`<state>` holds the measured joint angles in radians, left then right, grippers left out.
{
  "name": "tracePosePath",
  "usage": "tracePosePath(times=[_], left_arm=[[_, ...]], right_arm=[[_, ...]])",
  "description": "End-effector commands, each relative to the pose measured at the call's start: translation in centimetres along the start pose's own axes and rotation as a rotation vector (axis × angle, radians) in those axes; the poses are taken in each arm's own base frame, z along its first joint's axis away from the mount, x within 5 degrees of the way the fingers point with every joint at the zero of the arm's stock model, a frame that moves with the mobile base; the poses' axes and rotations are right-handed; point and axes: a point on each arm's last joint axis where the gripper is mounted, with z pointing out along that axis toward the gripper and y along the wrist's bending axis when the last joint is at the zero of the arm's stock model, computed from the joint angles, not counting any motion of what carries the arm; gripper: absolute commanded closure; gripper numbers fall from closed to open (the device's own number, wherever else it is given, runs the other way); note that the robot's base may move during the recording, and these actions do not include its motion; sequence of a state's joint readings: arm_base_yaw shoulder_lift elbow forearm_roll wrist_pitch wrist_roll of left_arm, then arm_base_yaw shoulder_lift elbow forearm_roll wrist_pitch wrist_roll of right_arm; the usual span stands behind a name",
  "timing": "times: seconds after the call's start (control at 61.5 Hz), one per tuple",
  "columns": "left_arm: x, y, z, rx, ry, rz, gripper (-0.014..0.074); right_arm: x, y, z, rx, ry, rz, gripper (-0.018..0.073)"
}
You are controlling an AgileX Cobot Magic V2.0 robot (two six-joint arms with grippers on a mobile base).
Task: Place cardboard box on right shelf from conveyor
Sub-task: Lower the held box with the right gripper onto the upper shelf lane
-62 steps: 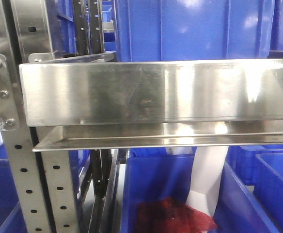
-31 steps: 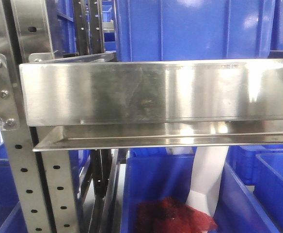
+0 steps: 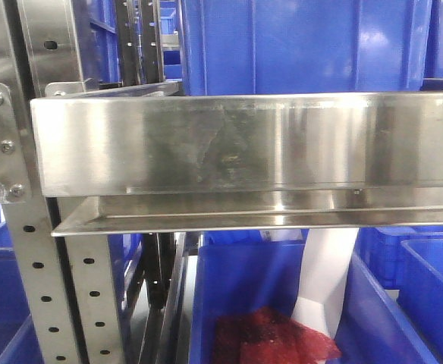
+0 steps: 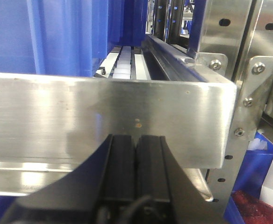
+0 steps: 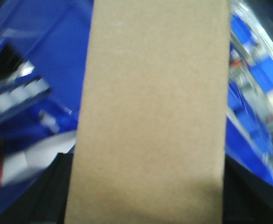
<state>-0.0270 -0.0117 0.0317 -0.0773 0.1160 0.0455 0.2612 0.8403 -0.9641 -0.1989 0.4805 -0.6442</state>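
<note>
The plain tan cardboard box fills the middle of the right wrist view, standing lengthwise. My right gripper is shut on it, with black fingers showing on either side of its lower end. Blurred blue bins lie behind it. The right shelf shows its broad brushed steel front rail across the front view. In the left wrist view my left gripper is shut and holds nothing, its tips close in front of that rail. The conveyor is out of view.
Large blue bins sit on the shelf above the rail. Below it, a blue bin holds a red mesh item and a white sheet. A bolted perforated upright stands at the left. White rollers run back beside a bin.
The bright reflections on the right half of the steel rail have dimmed. The shelf and bins stand as before in the front view.
</note>
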Motion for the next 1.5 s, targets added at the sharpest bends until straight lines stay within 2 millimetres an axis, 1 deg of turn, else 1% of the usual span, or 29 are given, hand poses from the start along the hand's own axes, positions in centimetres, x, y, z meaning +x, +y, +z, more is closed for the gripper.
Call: tracePosePath(times=[0.0,0.13,0.293,0.439,0.618,0.764,0.878,1.024,1.089,1.138,1.252,1.268,1.301,1.35,1.48], left_arm=[[-0.5,0.0,-0.1,-0.004,-0.092,-0.005,0.0712],[-0.5,0.0,-0.1,-0.004,-0.092,-0.005,0.0713],[-0.5,0.0,-0.1,-0.004,-0.092,-0.005,0.0713],[-0.5,0.0,-0.1,-0.004,-0.092,-0.005,0.0713],[-0.5,0.0,-0.1,-0.004,-0.092,-0.005,0.0713],[-0.5,0.0,-0.1,-0.004,-0.092,-0.005,0.0713],[-0.5,0.0,-0.1,-0.004,-0.092,-0.005,0.0712],[-0.5,0.0,-0.1,-0.004,-0.092,-0.005,0.0713],[-0.5,0.0,-0.1,-0.004,-0.092,-0.005,0.0712],[-0.5,0.0,-0.1,-0.004,-0.092,-0.005,0.0713],[-0.5,0.0,-0.1,-0.004,-0.092,-0.005,0.0713],[-0.5,0.0,-0.1,-0.004,-0.092,-0.005,0.0713],[-0.5,0.0,-0.1,-0.004,-0.092,-0.005,0.0712],[-0.5,0.0,-0.1,-0.004,-0.092,-0.005,0.0713],[-0.5,0.0,-0.1,-0.004,-0.092,-0.005,0.0713]], right_arm=[[-1.9,-0.2,2.2,0.021,-0.085,-0.227,0.0357],[-2.3,1.7,5.3,-0.068,-0.088,-0.390,0.0357],[-2.8,3.1,8.8,-0.071,-0.136,-0.488,0.0357],[-2.8,4.0,11.2,-0.061,-0.165,-0.540,0.0357],[-2.1,5.2,13.2,-0.110,-0.137,-0.546,0.0357],[-1.0,5.4,14.5,-0.131,-0.092,-0.544,0.0357],[-0.2,5.3,15.1,-0.142,-0.058,-0.551,0.0357],[0.0,5.5,15.4,-0.149,-0.051,-0.559,0.0349],[0.1,5.5,15.5,-0.152,-0.049,-0.558,0.0310],[0.2,5.6,15.5,-0.159,-0.042,-0.558,0.0253],[0.4,5.7,15.5,-0.178,-0.019,-0.540,0.0022],[0.5,5.7,15.5,-0.181,-0.014,-0.532,-0.0028],[0.6,5.6,15.5,-0.187,-0.003,-0.511,-0.0094],[0.9,5.6,15.5,-0.196,0.014,-0.479,-0.0070],[1.2,5.8,15.4,-0.223,0.050,-0.441,-0.0066]])
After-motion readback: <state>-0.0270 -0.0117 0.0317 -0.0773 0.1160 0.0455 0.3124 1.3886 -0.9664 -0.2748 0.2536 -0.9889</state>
